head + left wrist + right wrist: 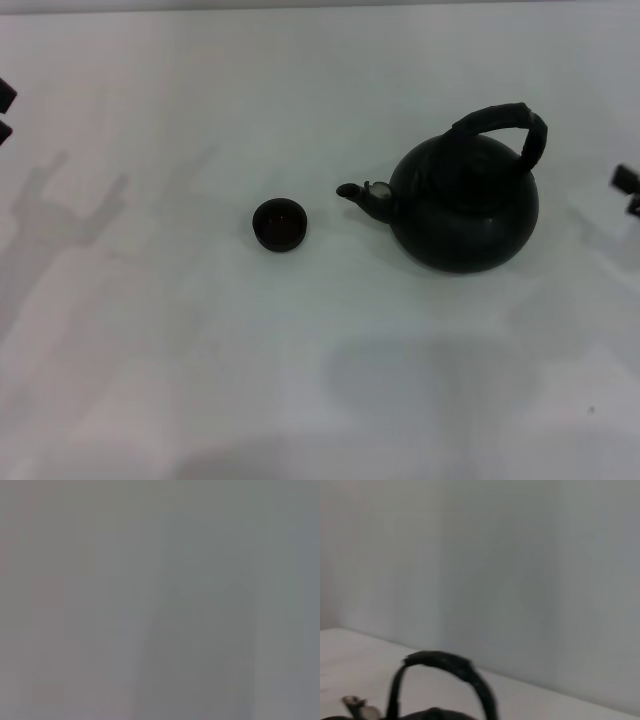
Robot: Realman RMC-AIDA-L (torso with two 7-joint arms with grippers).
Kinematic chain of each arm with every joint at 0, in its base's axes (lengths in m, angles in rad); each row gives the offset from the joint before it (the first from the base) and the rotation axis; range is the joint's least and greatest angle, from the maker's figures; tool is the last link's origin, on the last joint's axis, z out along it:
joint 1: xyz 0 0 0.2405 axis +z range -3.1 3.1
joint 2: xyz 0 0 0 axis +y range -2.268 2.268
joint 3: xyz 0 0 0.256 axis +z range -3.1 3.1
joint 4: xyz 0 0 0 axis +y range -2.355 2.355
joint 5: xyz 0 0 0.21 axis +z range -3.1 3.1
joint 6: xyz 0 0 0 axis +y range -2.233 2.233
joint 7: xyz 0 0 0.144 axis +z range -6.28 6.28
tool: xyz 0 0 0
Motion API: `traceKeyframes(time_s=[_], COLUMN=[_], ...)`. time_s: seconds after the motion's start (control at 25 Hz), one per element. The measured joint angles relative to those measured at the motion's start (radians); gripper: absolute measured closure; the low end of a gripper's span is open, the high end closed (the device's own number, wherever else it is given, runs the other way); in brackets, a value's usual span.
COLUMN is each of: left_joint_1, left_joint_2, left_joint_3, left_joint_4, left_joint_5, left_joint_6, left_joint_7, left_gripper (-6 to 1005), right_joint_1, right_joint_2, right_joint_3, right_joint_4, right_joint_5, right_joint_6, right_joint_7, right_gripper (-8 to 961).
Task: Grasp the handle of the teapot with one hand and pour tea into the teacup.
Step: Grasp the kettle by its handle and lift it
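The matte-black teapot (465, 205) stands upright on the white table, right of centre. Its spout (362, 193) has a dark tip and points left toward the teacup (279, 224). The thick black handle (500, 118) arches over the pot's top. The small dark teacup stands alone, a short gap from the spout. My left gripper (3, 113) is at the far left edge, open and empty. My right gripper (630, 192) is at the far right edge, open and empty, beside the pot and apart from it. The right wrist view shows the handle (447, 662) and the spout (357, 706).
The white table (320, 380) spreads around both objects. Forked shadows of the arms fall on its left part. The left wrist view shows only a blank grey surface. A pale wall (520, 580) stands behind the table.
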Motion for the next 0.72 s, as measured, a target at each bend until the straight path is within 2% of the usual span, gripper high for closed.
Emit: traceKeyframes(time_s=[0.24, 0.72], left_joint_1=[-0.023, -0.031], left_joint_2=[0.001, 0.002], left_joint_3=[0.0, -0.001], left_joint_4=[-0.025, -0.029], left_joint_5=[-0.001, 0.002], left_joint_6=[-0.001, 0.003], left_joint_7=[0.003, 0.005], left_gripper=[113, 113], right_joint_1=[0.048, 0.17], right_joint_2=[0.002, 0.008], right_joint_3=[-0.046, -0.061], right_joint_4=[0.052, 0.173], right_joint_5=[0.0, 0.007], right_joint_6=[-0.015, -0.031], right_joint_7=[0.0, -0.006], right_gripper=[103, 103])
